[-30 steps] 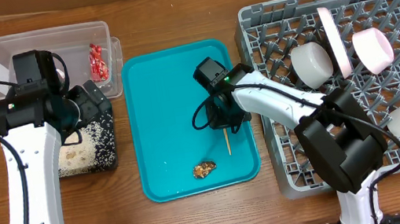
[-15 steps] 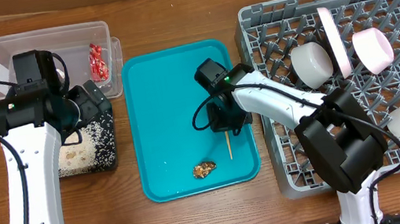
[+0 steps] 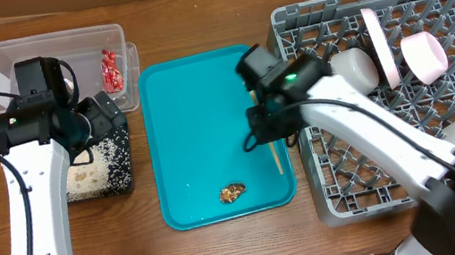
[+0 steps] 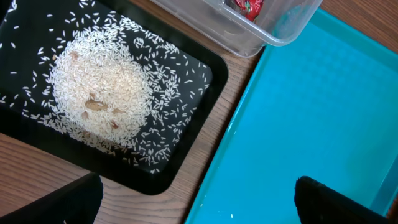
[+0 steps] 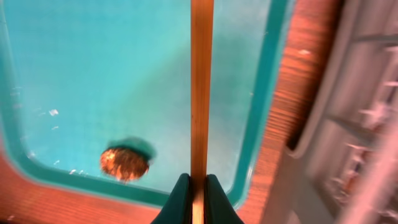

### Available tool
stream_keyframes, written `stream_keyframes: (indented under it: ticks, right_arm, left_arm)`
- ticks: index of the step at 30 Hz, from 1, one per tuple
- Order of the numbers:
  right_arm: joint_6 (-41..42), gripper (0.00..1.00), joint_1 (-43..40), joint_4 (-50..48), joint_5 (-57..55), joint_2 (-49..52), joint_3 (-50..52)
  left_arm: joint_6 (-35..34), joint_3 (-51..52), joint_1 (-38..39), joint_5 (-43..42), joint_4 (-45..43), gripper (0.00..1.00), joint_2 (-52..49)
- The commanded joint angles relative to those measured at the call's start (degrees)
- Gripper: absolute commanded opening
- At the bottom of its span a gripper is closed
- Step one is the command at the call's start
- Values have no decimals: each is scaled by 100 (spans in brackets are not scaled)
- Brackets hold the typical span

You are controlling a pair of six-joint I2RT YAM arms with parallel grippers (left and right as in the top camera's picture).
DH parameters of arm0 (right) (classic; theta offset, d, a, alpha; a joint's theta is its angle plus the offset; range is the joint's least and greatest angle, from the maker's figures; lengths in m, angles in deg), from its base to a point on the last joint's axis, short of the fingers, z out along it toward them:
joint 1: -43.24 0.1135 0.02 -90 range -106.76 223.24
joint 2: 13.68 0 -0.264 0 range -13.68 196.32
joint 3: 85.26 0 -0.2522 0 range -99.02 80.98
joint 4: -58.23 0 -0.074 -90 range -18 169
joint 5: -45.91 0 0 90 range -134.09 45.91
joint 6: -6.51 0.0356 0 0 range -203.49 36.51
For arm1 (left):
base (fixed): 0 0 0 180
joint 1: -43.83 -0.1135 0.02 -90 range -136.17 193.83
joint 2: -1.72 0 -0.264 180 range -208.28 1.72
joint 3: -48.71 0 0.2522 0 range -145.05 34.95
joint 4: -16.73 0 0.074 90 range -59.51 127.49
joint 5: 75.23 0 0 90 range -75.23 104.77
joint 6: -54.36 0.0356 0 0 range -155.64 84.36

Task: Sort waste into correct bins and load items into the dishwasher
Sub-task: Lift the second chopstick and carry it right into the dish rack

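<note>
The right gripper (image 5: 198,186) is clamped on a wooden chopstick (image 5: 201,81), holding it over the right side of the teal tray (image 3: 192,133). The brown food scrap (image 3: 233,192) lies near that tray's front right corner. The left gripper (image 4: 196,205) hangs with its jaws wide apart over the right edge of the black tray (image 4: 205,84) of rice (image 4: 102,93), just beside the teal tray. The grey dish rack (image 3: 334,175) sits on the counter right of the teal tray.

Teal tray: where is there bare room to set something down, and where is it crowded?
Bare: left and middle of the teal tray, between the black tray and the chopstick in the right pincer. Crowded: its near right corner, where the food scrap lies by the chopstick.
</note>
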Motion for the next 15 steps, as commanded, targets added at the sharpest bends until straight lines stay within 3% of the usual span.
stream_keyframes:
  ticks: [1,15]
  right_arm:
    - [-369,4,-326,153,-155,-275,-83]
    - [-732,4,-1408,688,-245,-249,81]
  left_arm:
    - [-57,-116,-13,74,-4,100,103]
    - [-57,-116,-13,74,-4,100,103]
